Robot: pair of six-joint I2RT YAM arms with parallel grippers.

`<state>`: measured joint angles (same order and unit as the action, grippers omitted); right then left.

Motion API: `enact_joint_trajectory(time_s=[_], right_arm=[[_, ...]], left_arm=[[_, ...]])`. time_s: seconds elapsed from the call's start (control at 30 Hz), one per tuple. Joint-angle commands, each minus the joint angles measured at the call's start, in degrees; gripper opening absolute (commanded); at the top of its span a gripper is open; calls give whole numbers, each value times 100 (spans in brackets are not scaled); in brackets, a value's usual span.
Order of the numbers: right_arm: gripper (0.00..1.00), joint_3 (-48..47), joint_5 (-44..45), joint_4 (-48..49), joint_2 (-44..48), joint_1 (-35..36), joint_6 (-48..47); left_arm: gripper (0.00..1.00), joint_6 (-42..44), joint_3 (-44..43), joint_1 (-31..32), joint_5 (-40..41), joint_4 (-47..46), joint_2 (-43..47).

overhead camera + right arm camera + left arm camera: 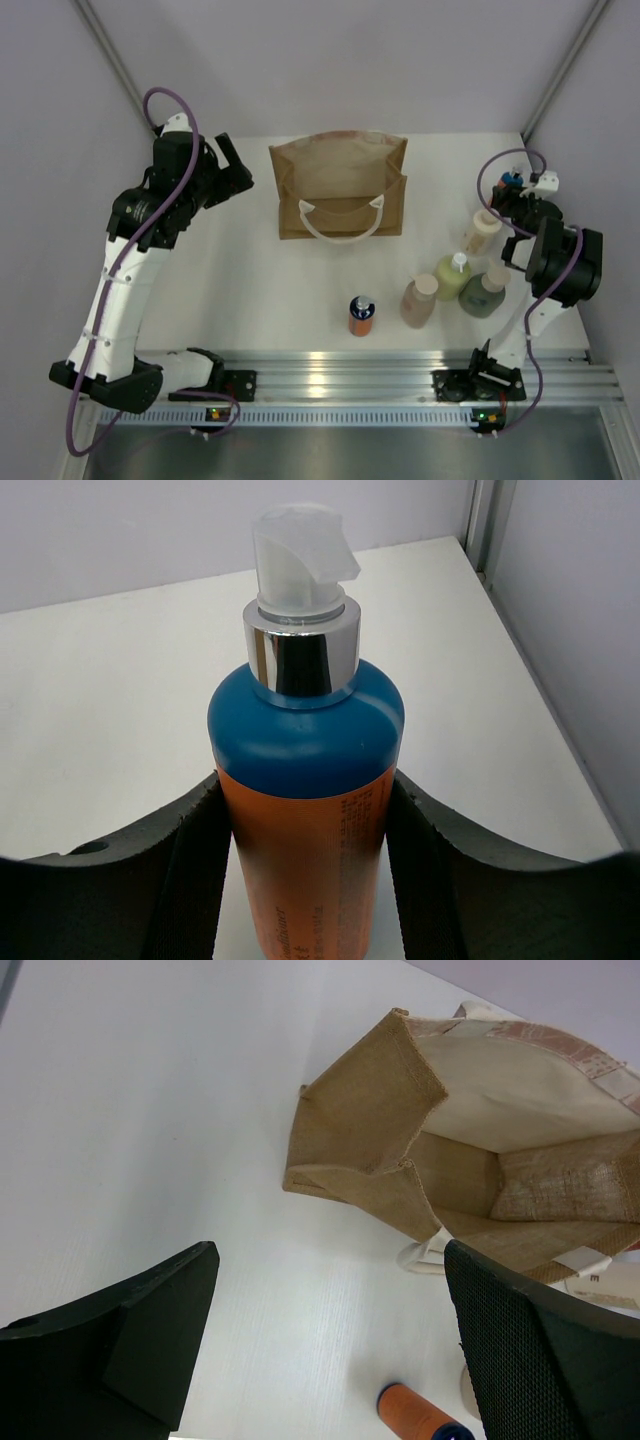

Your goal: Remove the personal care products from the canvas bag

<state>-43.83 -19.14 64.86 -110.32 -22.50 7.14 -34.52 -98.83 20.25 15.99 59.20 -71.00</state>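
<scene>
Orange bottle, blue-shouldered: clamped in the right pincer at the tabletop's 2 o'clock corner, outside the canvas bag (12 o'clock). Left pincer gapes, holding nothing. Hazard: tall and narrow, so a skewed release may topple it onto the nearby cream bottle.

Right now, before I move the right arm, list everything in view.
canvas bag: one, tan-brown with white handles, far centre
orange pump bottle: one, blue shoulder, in the right gripper
orange bottle: one, blue cap, front centre
pinkish-beige bottle: one, front right
yellow-green bottle: one, front right
dark green bottle: one, front right
cream bottle: one, right
table: one, white
left gripper: open, empty, left of bag
right gripper: shut on pump bottle, far right
</scene>
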Motion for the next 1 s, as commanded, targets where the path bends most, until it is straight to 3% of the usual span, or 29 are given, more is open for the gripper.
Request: enact_joint_trajectory(time_s=[0.0,0.13,0.2,0.37,0.5,0.63,0.8,0.83,0.9,0.97], right_arm=[[47,33,-231,1362,81,-123,68],[49,68,-240,1450,134,-140,130],[55,85,-196,1459,178,-149,174],[61,147,-117,1468,458,-263,393],[73,77,-353,1127,757,-342,525],[73,-125,-766,512,916,-351,368],[73,-72,-924,519,1117,-351,622],[73,-151,-890,319,1197,-351,561],[67,-633,-44,-1092,1067,-395,867],[62,-1247,-160,-2253,638,-544,1166]], left_arm=[[99,86,-128,-21,106,-5,43],[99,86,-137,-21,89,-14,16],[99,77,-128,-30,62,-14,-10],[99,77,-119,-30,-69,-5,-106],[99,51,-93,-21,-148,-14,-195],[99,-2,-67,-21,-131,-22,-247],[99,16,-137,-21,-210,-22,-379],[99,24,-172,-21,-228,-22,-397],[99,33,-137,-21,-166,-31,-441],[99,121,-189,-30,-113,4,-554]])
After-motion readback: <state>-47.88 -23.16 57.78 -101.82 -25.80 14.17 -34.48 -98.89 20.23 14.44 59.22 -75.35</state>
